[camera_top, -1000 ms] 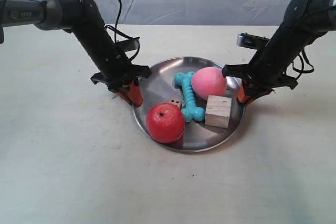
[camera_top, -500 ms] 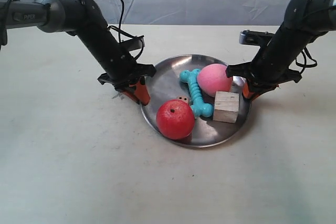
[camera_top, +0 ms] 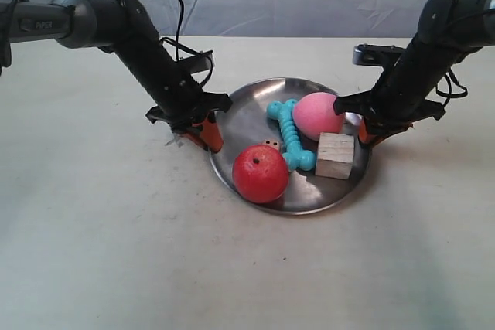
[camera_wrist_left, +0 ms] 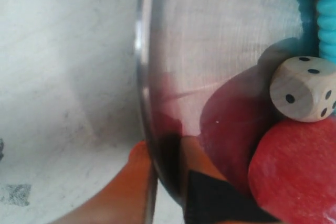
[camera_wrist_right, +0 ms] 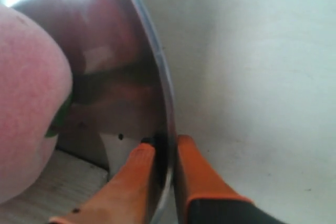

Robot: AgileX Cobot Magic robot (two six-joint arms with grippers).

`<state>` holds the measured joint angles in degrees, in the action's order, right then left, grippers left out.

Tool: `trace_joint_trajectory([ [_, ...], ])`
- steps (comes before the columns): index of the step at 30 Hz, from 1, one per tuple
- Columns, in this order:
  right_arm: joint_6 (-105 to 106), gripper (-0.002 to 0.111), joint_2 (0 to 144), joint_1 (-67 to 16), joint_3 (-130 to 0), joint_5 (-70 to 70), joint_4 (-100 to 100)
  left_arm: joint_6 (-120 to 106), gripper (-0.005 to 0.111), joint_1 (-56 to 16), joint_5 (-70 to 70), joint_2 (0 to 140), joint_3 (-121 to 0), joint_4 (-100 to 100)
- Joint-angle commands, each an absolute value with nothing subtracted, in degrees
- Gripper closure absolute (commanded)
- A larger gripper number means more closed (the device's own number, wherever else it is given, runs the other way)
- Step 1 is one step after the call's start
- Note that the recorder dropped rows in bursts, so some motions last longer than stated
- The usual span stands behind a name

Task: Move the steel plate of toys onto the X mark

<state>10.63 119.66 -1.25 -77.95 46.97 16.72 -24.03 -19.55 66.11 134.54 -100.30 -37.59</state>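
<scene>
Steel plate (camera_top: pixel 246 121) sits mid-worktop (camera_top: pixel 116 253), between the two arms. Cannot tell if it touches the worktop or is just off it.

Left gripper (camera_top: pixel 207 135), on the arm at the exterior view's left, is pinched narrow on the plate's rim. In the left wrist view (camera_wrist_left: pixel 160 177) one orange finger is outside the rim and one inside. Right gripper (camera_top: pixel 363 133), on the opposite side, is pinched on the rim the same way. The right wrist view (camera_wrist_right: pixel 165 174) shows the rim squeezed between both orange fingers.

All the toys are on the plate:
- Red ball (camera_top: pixel 261 174) is at the front, near the left gripper.
- White dice (camera_top: pixel 271 145) touches the red ball and is just beside the turquoise bone (camera_top: pixel 292 135).
- The bone lies across the middle of the plate.
- Pink ball (camera_top: pixel 317 113) is beside the bone, close to the right gripper.
- Wooden cube (camera_top: pixel 336 155) is in front of the pink ball, against it.

Dark grey smudge (camera_wrist_left: pixel 18 195) is on the worktop near the left gripper, outside the plate. It is too blurred to read its shape.
</scene>
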Motion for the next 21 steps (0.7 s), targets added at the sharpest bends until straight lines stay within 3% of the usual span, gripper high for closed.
trace_joint_trajectory([
  [1,10.49,0.068,119.54,-2.02,-78.63,44.58,17.82,-27.16,0.107,-21.32,65.64,134.61,-100.13,-39.42],
  [21,-1.61,0.065,119.54,-2.02,-78.63,49.50,6.03,-20.07,0.107,-21.20,64.82,134.61,-100.13,-31.62],
])
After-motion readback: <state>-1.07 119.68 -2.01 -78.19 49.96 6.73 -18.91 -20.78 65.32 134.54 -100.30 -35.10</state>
